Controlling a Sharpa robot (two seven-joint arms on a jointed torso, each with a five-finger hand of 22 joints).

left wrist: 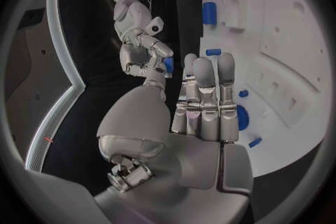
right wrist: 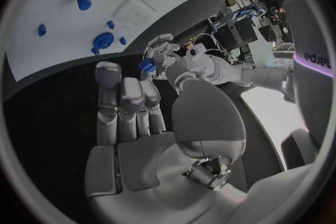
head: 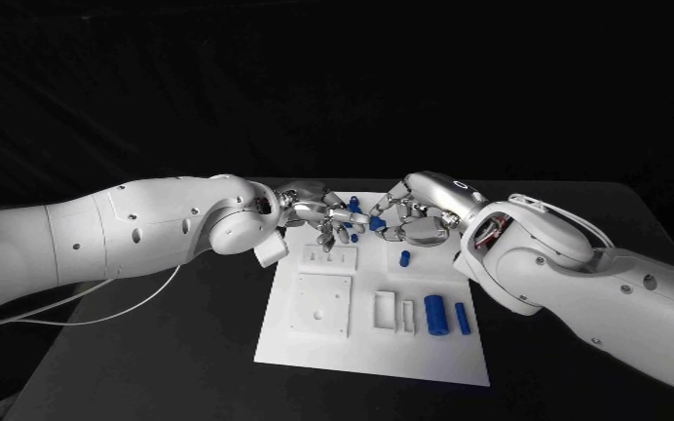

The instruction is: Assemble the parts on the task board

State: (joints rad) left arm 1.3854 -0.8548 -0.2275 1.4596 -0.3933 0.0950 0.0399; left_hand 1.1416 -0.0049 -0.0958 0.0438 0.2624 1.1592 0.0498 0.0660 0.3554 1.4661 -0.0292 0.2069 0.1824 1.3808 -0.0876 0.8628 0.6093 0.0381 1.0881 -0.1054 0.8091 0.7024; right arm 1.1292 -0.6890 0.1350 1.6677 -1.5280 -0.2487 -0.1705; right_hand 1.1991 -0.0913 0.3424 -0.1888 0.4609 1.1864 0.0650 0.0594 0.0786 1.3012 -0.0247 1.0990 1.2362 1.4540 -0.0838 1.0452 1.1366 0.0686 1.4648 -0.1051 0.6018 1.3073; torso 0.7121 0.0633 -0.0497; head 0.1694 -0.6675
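The white task board [head: 323, 338] lies mid-table. My two hands meet fingertip to fingertip above its far edge. My left hand [head: 312, 209] reaches for a small blue part [head: 355, 207], which the right wrist view shows at its fingertips [right wrist: 147, 66]. My right hand [head: 422, 214] pinches a blue part [head: 377, 224], seen at its curled fingers [left wrist: 168, 64] in the left wrist view. Whether these are one and the same part, two parts that touch, or two parts held apart is unclear. A short blue peg [head: 404, 258] and two blue cylinders [head: 437, 314] [head: 463, 318] are on the board.
White raised blocks [head: 320, 304] and slotted pieces [head: 385, 309] occupy the board's left and middle. A white cable [head: 98, 299] trails from my left arm over the table. Both forearms flank the board's far half.
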